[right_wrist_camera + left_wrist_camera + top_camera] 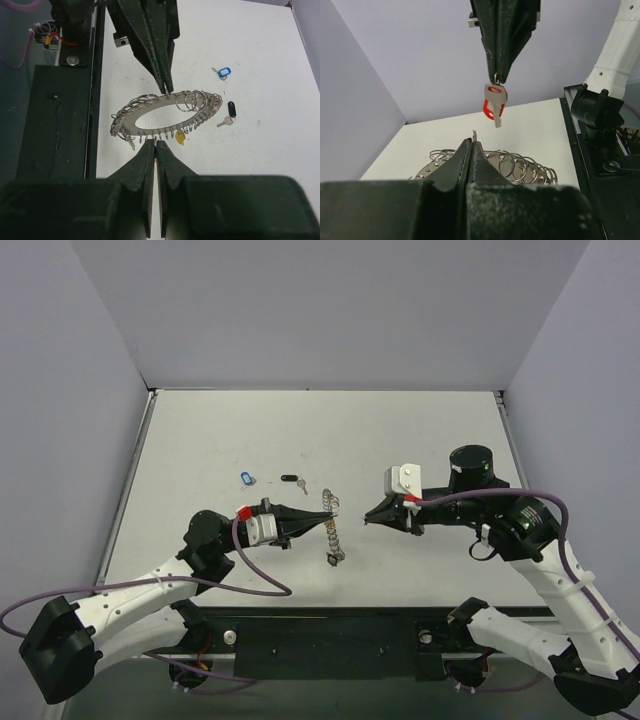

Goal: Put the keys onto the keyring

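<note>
From above, my left tool (322,510) is clamped shut on the upper rim of the keyring (333,531). The keyring shows edge-on here, a thin silver strip bristling with wire loops above the white worktop (200,440). My right tool (368,521) sits just right of the keyring, its jaws closed and its tip pointing at the ring. A blue key (247,478) and a black key (291,479) lie on the worktop up and left of the keyring, well apart from it.

Through my left wrist camera, my left tool (472,145) is pressed shut with one small wire loop poking out at the tip. The keyring (520,167) spreads behind it, a flat grey band crowded with overlapping rings. Above the keyring, my right tool (497,77) pinches a red key (495,107), which dangles blade-down.

Through my right wrist camera, my right tool (156,146) is closed at the near edge of the keyring (131,114), a silver oval with an open centre. A yellow tag (180,138) and a green tag (132,145) hang from its near rim. My left tool (166,89) grips the far rim. I cannot make out the red key here.
</note>
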`<state>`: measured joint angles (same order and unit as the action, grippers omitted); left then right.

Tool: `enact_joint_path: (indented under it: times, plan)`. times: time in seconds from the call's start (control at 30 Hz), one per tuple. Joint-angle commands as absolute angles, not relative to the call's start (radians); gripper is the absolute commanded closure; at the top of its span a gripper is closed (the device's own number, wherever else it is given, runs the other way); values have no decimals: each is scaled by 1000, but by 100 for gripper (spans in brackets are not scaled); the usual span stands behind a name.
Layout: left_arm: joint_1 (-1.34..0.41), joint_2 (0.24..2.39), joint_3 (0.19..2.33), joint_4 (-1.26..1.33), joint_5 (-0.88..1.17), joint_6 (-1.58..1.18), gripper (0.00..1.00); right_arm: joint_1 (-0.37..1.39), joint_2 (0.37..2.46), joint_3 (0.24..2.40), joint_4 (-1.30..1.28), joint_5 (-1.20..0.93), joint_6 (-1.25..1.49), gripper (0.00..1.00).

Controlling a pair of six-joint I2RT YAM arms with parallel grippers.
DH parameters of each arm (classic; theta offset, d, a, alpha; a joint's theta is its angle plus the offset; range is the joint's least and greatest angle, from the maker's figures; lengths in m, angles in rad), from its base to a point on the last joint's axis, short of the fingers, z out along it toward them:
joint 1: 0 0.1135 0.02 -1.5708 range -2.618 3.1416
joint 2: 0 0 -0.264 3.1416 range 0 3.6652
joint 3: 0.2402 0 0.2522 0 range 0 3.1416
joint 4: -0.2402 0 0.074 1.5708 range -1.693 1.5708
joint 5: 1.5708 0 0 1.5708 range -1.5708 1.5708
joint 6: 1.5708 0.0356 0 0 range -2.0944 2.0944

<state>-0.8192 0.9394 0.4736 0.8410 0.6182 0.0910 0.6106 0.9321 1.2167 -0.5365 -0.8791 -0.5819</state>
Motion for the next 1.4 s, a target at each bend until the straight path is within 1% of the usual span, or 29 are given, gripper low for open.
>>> enact_joint_path:
  times: [0.0,0.07,0.33,0.5,0.73,1.37]
  plan:
    - [-816,954,459,1078,563,6,100,650,902,1192,-509,-907,-629,100]
    - [-816,962,451,1127,563,-50,100,666,897,1177,-506,-905,-661,100]
    - [-816,962,449,1181,589,-101,100,729,887,1134,-482,-879,-749,100]
    - [-821,965,449,1193,597,-120,100,753,879,1091,-312,-831,-680,100]
    - [-827,966,448,1195,594,-130,100,769,845,1042,-184,-793,-632,100]
    - [-839,973,459,1157,626,-109,100,784,850,1020,-126,-782,-632,100]
